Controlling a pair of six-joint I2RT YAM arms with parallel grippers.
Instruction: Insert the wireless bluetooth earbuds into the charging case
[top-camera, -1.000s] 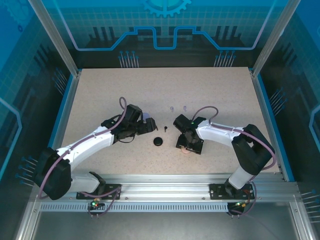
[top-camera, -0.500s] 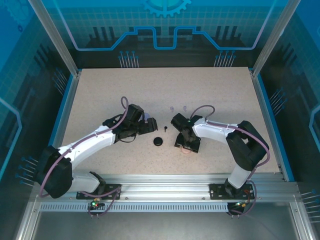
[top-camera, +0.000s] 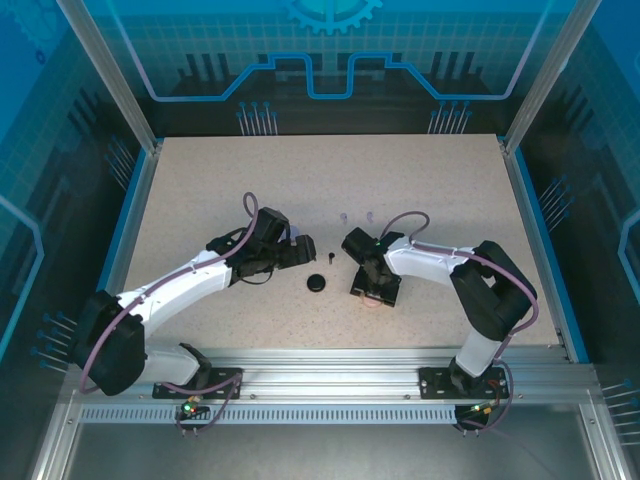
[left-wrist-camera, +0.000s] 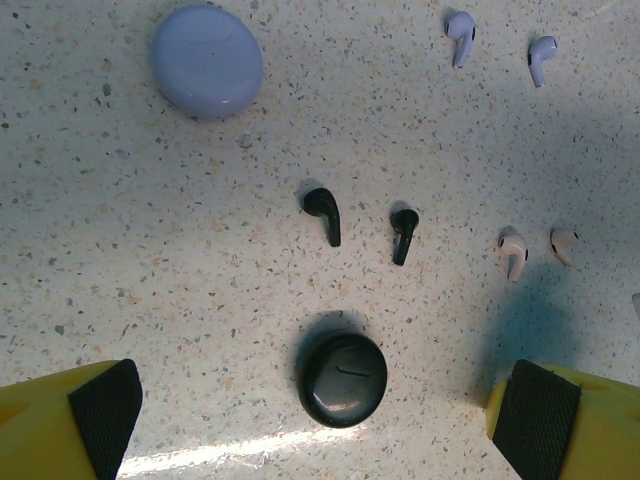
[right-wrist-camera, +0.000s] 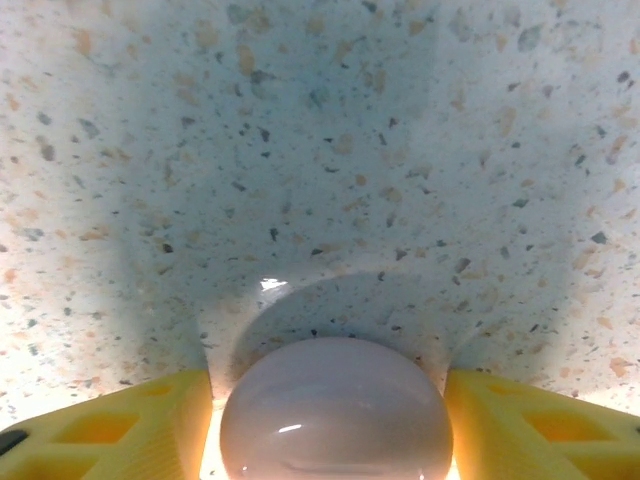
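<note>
In the right wrist view a pale pink round case (right-wrist-camera: 335, 410) lies on the table between my right gripper's (right-wrist-camera: 325, 425) yellow fingers (right-wrist-camera: 110, 425). The jaws stand close on both sides, with a thin lit gap at the left. In the left wrist view my left gripper (left-wrist-camera: 325, 420) hangs wide open above a black round case (left-wrist-camera: 342, 378). Beyond it lie two black earbuds (left-wrist-camera: 323, 212), two pale pink earbuds (left-wrist-camera: 513, 253), two lavender earbuds (left-wrist-camera: 460, 35) and a lavender case (left-wrist-camera: 205, 60). From above, the right gripper (top-camera: 375, 290) covers most of the pink case (top-camera: 368, 301).
The speckled table (top-camera: 200, 180) has free room at the back and on both sides. Blue side rails (top-camera: 125, 230) and an aluminium frame (top-camera: 330, 365) border it. The black case (top-camera: 317, 283) sits between the two grippers.
The right jaws have narrowed round the pink case, and the right arm has drawn slightly to the left. The left arm has hardly moved.
</note>
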